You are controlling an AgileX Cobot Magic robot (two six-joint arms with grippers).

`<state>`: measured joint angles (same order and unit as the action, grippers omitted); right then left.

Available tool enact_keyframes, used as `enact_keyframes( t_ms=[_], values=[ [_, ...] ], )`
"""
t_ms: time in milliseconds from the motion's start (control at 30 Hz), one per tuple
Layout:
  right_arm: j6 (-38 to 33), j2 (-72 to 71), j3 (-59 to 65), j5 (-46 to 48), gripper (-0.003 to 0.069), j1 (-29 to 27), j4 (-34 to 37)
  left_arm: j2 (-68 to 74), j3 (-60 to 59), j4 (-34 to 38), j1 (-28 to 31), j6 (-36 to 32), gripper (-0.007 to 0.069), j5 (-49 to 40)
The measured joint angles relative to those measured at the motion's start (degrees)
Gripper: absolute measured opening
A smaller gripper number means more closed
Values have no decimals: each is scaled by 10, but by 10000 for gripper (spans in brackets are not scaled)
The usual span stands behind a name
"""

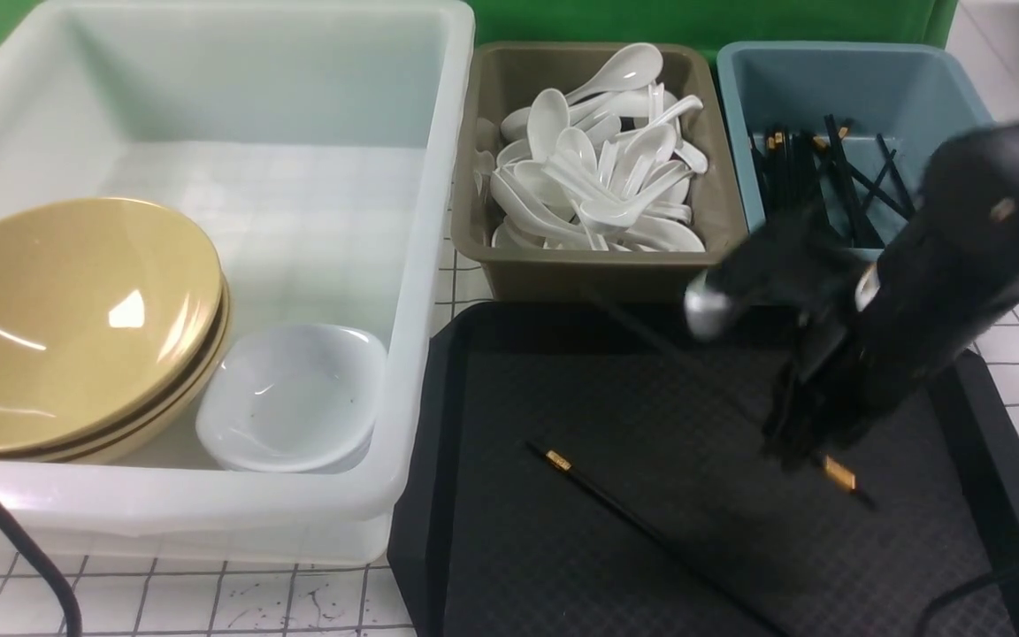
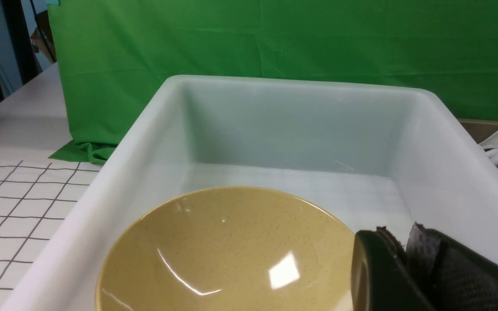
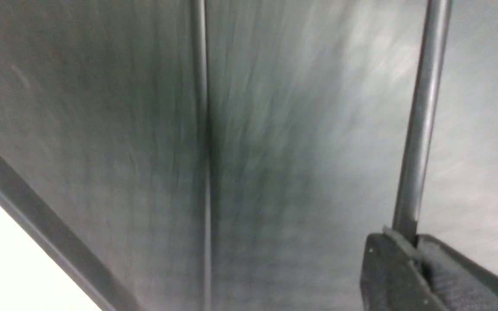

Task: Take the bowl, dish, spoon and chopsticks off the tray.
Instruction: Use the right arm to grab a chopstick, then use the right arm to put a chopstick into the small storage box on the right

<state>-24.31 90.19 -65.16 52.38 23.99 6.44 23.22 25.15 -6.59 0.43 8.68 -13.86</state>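
my right gripper pinches one chopstick above the tray, right of centre in the front view; i should lift gently, keeping it level. my left gripper, lower right of its wrist view, is closed.

Right tool pinched and angled downward, left tool nearly closed

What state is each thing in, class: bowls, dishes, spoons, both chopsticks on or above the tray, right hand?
Bowls, stacked, tilted in the white tub
Dishes, nested in that tub
Spoons, heaped in the brown tub
Right hand, shut on a chopstick
Gripped chopstick, held
Other chopstick, lying loose on the tray
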Motion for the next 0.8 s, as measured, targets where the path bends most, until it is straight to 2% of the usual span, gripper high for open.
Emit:
enact_keyframes(
  t_ms=[67,200,300,400,500,667,767,800],
  values=[
    [-14,-28,-32,-22,77,-19,2,0,0,0,0,0,62,0],
    [-9,-25,-67,-170,77,-85,2,0,0,0,0,0,62,0],
    [58,24,-71,-321,77,-142,2,0,0,0,0,0,62,0],
    [97,82,-89,-360,92,-172,1,0,0,4,0,0,62,0],
    [113,138,-126,-328,156,-186,1,0,0,6,0,0,62,0],
    [125,163,-224,-97,356,-180,1,0,-2,6,0,0,62,-2],
    [115,136,-230,-49,385,-157,14,0,-11,6,0,0,62,5],
    [111,116,-223,-29,393,-128,24,0,-20,9,0,0,62,19]
  ],
)
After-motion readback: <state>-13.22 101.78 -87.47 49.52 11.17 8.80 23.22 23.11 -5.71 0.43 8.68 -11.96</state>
